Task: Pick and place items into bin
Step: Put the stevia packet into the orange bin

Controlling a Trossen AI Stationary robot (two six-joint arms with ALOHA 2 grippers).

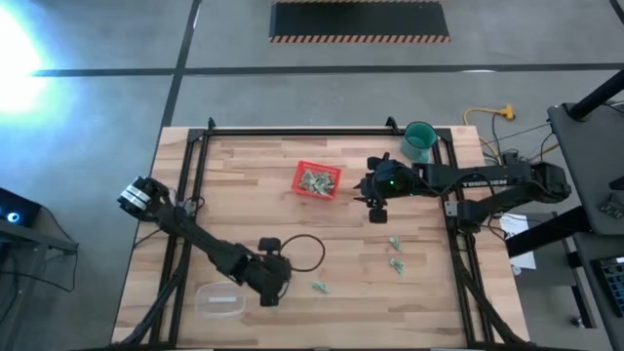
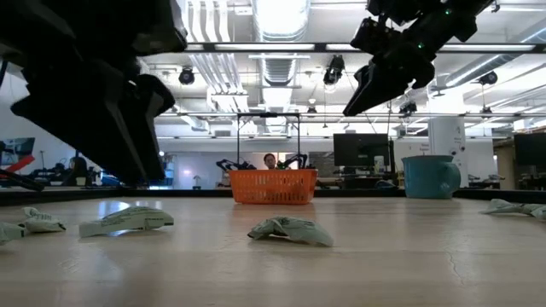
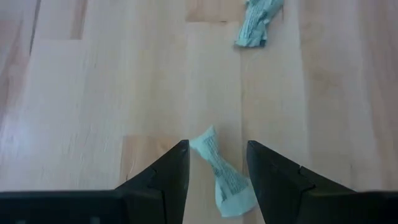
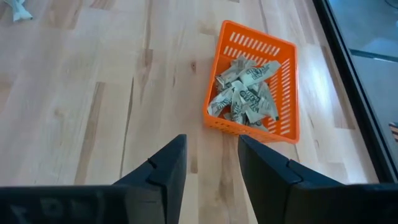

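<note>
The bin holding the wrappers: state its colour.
Orange-red bin with slotted walls; clearest in the right wrist view.

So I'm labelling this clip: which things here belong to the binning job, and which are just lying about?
Part of the job:
- red tray, already holding wrappers
- loose wrappers on the table: one between the open left gripper's fingers, two below the right gripper, open near the tray

Just lying about:
- teal cup at the table's far edge
- clear container beside the left arm

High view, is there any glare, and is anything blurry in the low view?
High view: a bright white glare washes out the floor at the picture's top left corner; the table is evenly lit. Low view: the dark arm close to the camera is blurred, and ceiling lights glare overhead.
</note>
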